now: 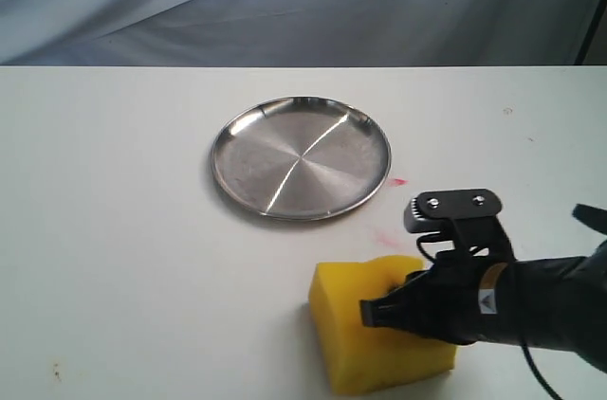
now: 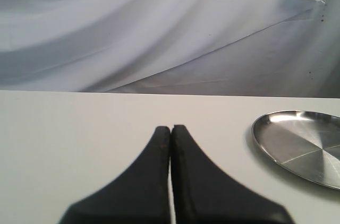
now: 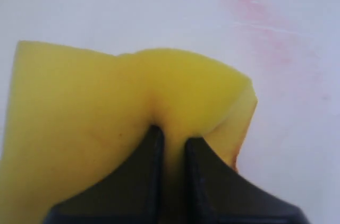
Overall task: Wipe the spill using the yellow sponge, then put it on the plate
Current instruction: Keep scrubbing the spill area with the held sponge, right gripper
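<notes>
since the right pincer (image 3: 170,135) pinches just a fold of the yellow sponge (image 1: 346,343), it could slip free. left pincer (image 2: 170,128) is closed, empty.

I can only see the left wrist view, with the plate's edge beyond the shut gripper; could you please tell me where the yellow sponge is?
Observer: The right gripper is shut on the yellow sponge, pinching a fold of its foam.
Operator: Thank you. Is it at the plate yet?
Observer: No. The sponge appears to rest on the table, apart from the plate and nearer the exterior camera, to the right; the plate is bare.
Operator: Is anything lying between them?
Observer: Only faint pink smears on the table.
</notes>
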